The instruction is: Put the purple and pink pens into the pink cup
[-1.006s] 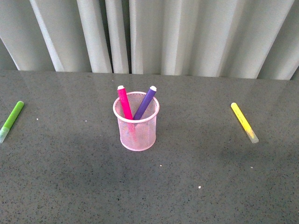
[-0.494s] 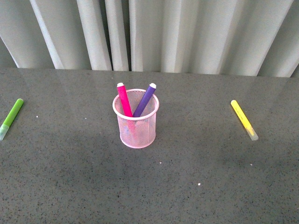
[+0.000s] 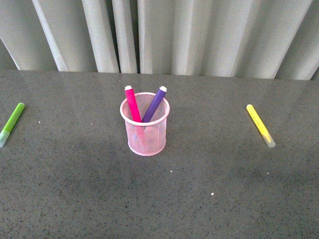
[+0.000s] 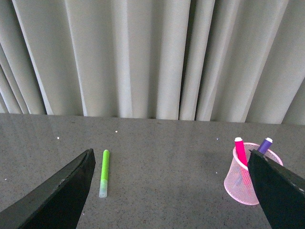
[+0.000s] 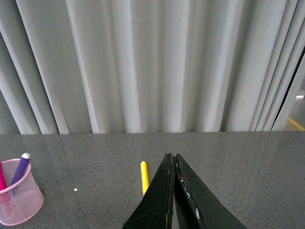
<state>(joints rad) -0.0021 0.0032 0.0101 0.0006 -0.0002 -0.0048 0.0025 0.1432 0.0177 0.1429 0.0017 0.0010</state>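
The pink cup (image 3: 145, 130) stands upright on the dark table. The pink pen (image 3: 132, 104) and the purple pen (image 3: 154, 105) both stand inside it, leaning apart, white ends up. The cup also shows in the left wrist view (image 4: 244, 183) with the pink pen (image 4: 240, 151) and purple pen (image 4: 264, 145), and in the right wrist view (image 5: 19, 200) with the purple pen (image 5: 20, 170). My left gripper (image 4: 172, 155) is open and empty, well back from the cup. My right gripper (image 5: 172, 157) is shut on nothing. Neither gripper shows in the front view.
A lime-green marker (image 3: 12, 123) lies at the far left of the table, also in the left wrist view (image 4: 104, 172). A yellow marker (image 3: 260, 125) lies at the right, also in the right wrist view (image 5: 144, 177). A pale curtain (image 3: 164, 35) hangs behind the table's far edge.
The whole front view has shifted slightly upward in the picture. The cup, the pens and the markers keep their places relative to one another.
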